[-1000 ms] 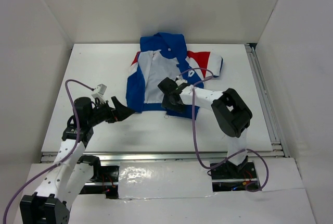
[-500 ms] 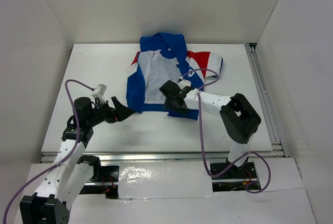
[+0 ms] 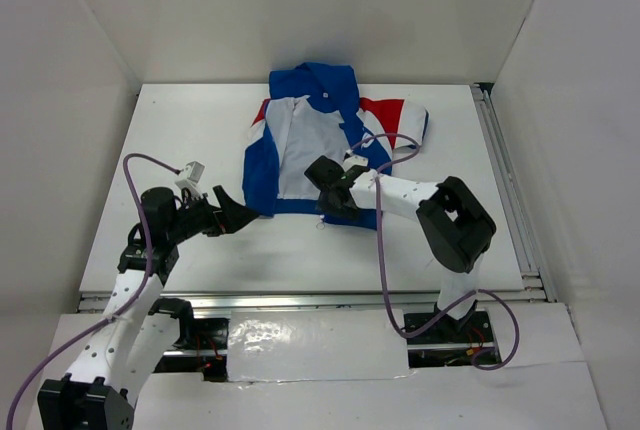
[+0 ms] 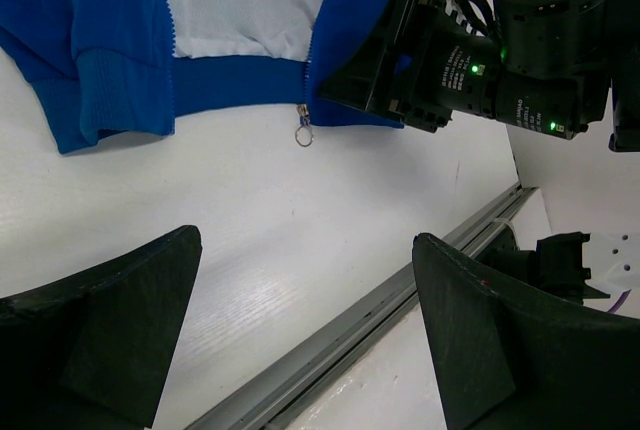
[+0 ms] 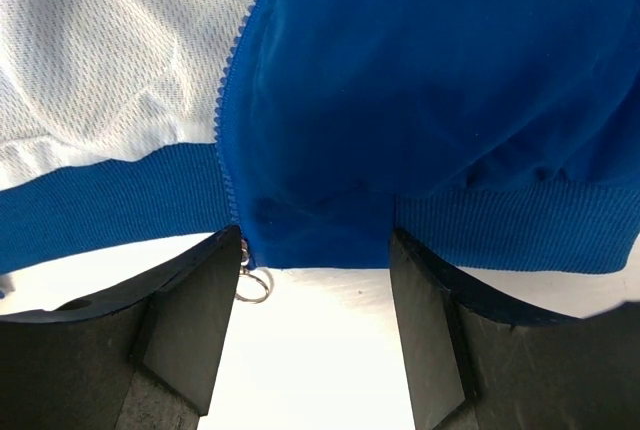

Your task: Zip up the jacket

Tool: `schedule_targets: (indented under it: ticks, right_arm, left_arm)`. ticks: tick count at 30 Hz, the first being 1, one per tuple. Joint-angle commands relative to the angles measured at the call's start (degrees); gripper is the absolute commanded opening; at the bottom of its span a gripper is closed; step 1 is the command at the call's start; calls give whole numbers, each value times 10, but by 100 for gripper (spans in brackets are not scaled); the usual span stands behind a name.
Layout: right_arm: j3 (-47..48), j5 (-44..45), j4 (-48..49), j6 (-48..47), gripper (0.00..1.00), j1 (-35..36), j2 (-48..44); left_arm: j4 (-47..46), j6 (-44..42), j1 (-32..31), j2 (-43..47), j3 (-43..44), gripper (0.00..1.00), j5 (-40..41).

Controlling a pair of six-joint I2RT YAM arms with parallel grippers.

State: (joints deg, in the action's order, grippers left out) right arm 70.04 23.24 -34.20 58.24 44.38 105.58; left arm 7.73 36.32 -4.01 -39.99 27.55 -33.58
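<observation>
The jacket (image 3: 300, 140) lies open on the table, blue with pale mesh lining, red-and-white sleeves and its hood at the far end. My right gripper (image 3: 335, 204) is open at the bottom hem of the jacket's right front panel (image 5: 420, 100). The hem corner lies between its fingers (image 5: 190, 320). The zipper pull ring (image 5: 253, 285) hangs off the hem beside the left finger and also shows in the left wrist view (image 4: 302, 135). My left gripper (image 3: 240, 216) is open and empty, well above the table just short of the jacket's lower left hem (image 4: 70, 100).
A metal rail (image 4: 380, 300) runs along the table's near edge, and another rail (image 3: 505, 180) runs along the right side. White walls enclose the table. The right arm's purple cable (image 3: 385, 140) loops over the jacket's right sleeve.
The right arm's elbow has shifted slightly to the right while its gripper stays at the hem. The left arm has not moved.
</observation>
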Motion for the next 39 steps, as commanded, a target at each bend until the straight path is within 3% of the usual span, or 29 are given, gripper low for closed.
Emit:
schedule_targets:
  ticks: [1, 14, 17, 19, 24, 31, 35, 39]
  right_arm:
    - [15, 15, 3, -2, 68, 2, 10]
    - [26, -12, 16, -7, 67, -12, 51]
    - [29, -14, 17, -9, 62, -11, 60]
    - [24, -17, 21, -10, 57, -11, 60]
    - [-19, -25, 70, -40, 31, -9, 25]
    - [-88, 9, 145, -80, 17, 8, -54]
    - [-163, -27, 251, -181, 2, 11, -138]
    - [-252, -74, 364, -291, 0, 11, -249]
  left_arm:
    - [-9, -1, -2, 3, 13, 99, -13]
    - [-6, -3, -3, 11, 13, 99, -10]
    - [-3, -3, -3, 11, 15, 99, -6]
    - [-2, -2, -3, 11, 15, 99, -3]
    - [-7, -1, -3, 6, 12, 99, 0]
    - [-3, -3, -3, -19, 20, 99, 5]
    - [-15, -10, -4, -26, 18, 99, -20]
    - [-25, -25, -12, -52, 22, 99, -30]
